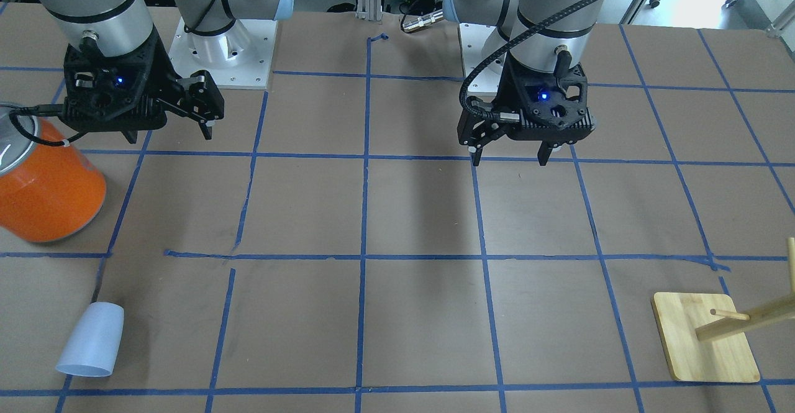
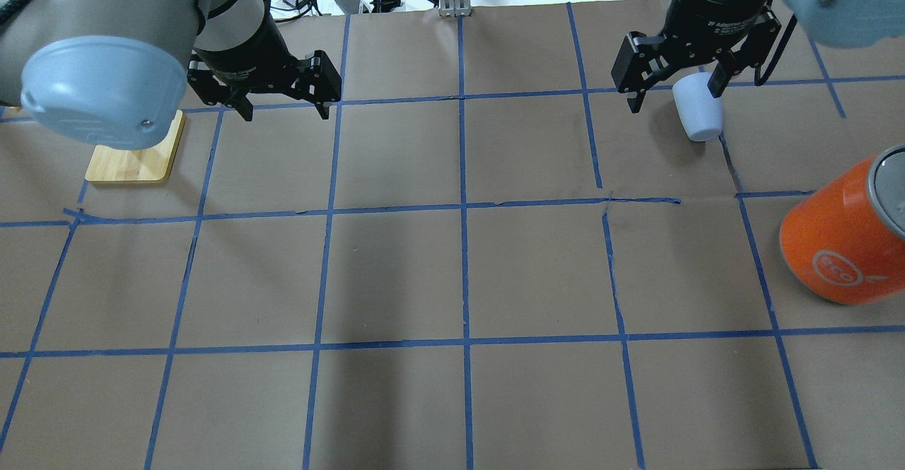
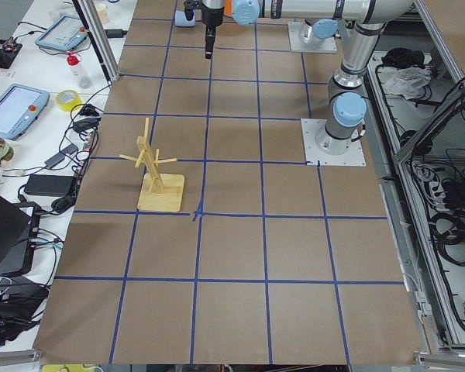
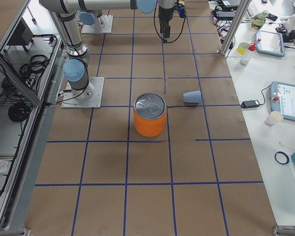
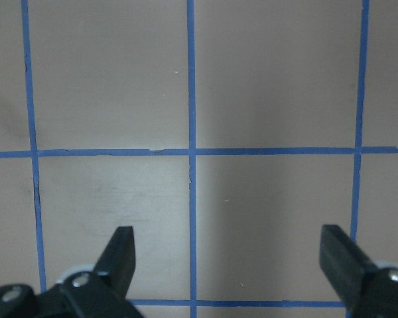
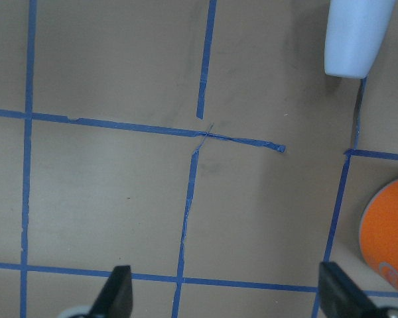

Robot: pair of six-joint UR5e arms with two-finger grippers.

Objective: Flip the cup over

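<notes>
The cup is a small pale blue tumbler lying on its side at the table's far side from the robot; it also shows in the exterior right view. In the overhead view the cup lies just past my right gripper, partly behind one finger. The right gripper hangs open and empty above the table; in its wrist view the cup is at the top right, well beyond the fingertips. My left gripper is open and empty over bare table, as the overhead view and left wrist view show.
A large orange can with a silver top stands near the right arm's side; it also shows in the overhead view. A wooden peg stand on a square base is on the left arm's side. Blue tape lines grid the brown table.
</notes>
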